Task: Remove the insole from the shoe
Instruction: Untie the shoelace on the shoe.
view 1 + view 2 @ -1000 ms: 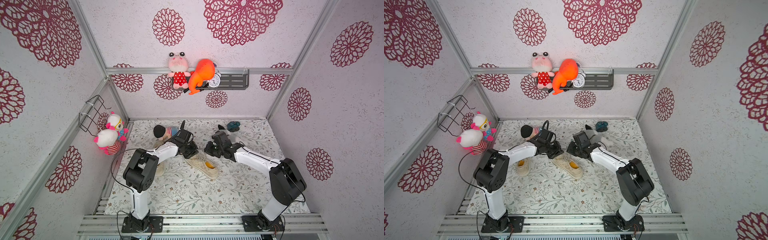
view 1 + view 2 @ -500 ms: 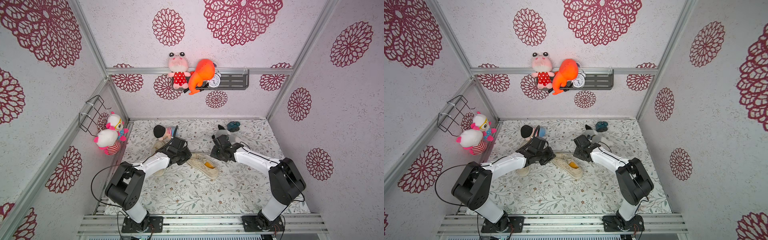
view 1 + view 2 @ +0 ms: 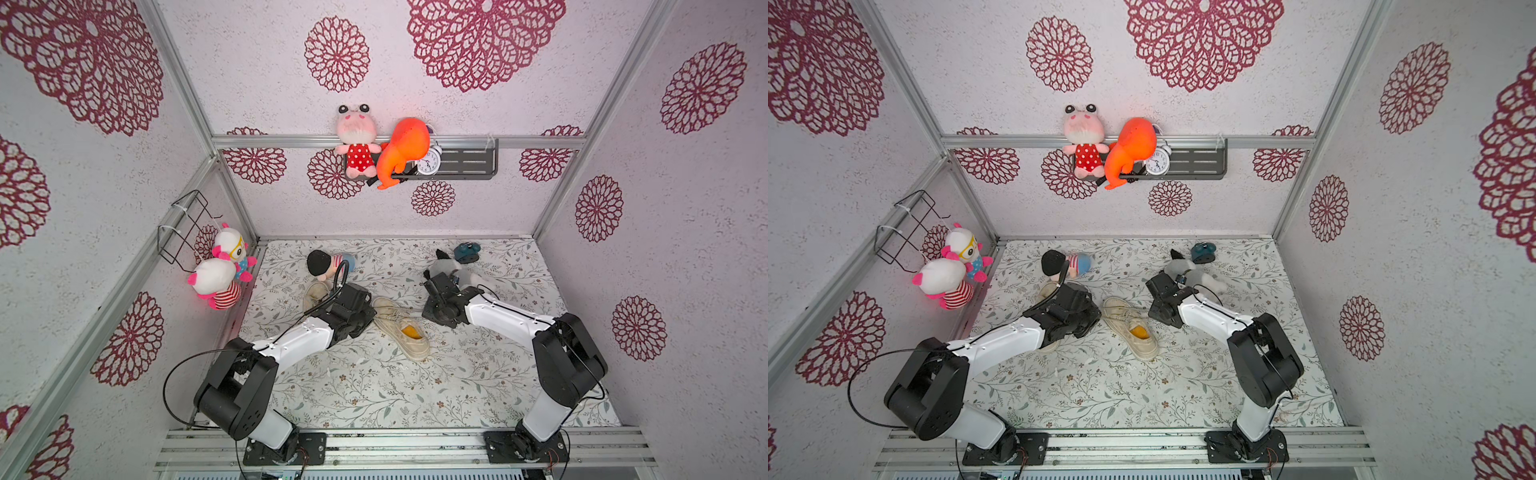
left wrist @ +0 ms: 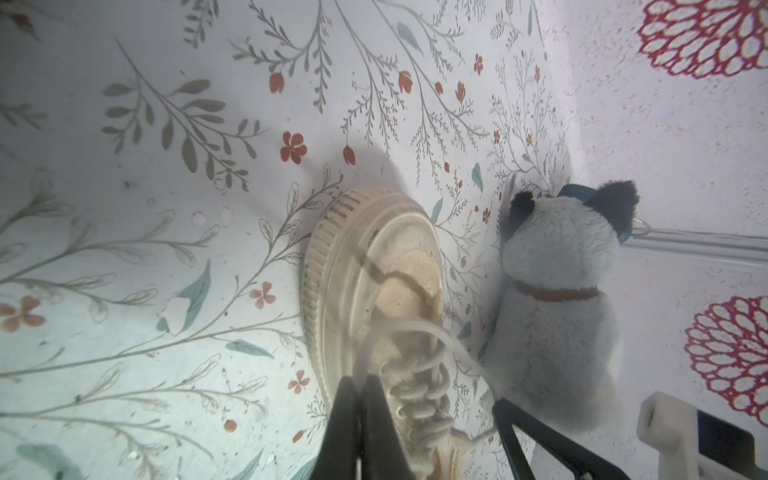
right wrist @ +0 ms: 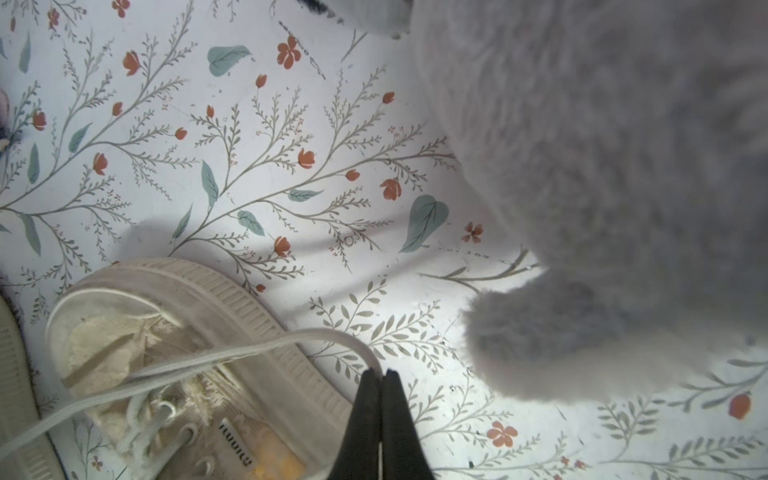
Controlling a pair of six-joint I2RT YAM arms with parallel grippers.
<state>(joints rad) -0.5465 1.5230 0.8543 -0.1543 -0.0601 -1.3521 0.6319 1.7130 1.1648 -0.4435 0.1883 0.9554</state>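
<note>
A cream lace-up shoe lies mid-mat in both top views, its orange insole showing in the heel opening. My left gripper is shut, tips against the shoe's side by the laces in the left wrist view, where the gripper holds a shoelace. My right gripper is shut beside the shoe's middle. In the right wrist view a loose lace loop runs up to the gripper; whether it is pinched I cannot tell. The insole sits inside the shoe.
A grey plush cat sits close behind the right gripper, a teal object beyond it. A black-haired doll and a second shoe lie behind the left arm. Plush toys hang on the left wall.
The left arm has drawn back, its gripper sliding slightly nearer along the shoe. The right gripper shifted a little away from the shoe. The shoe has turned a little.
</note>
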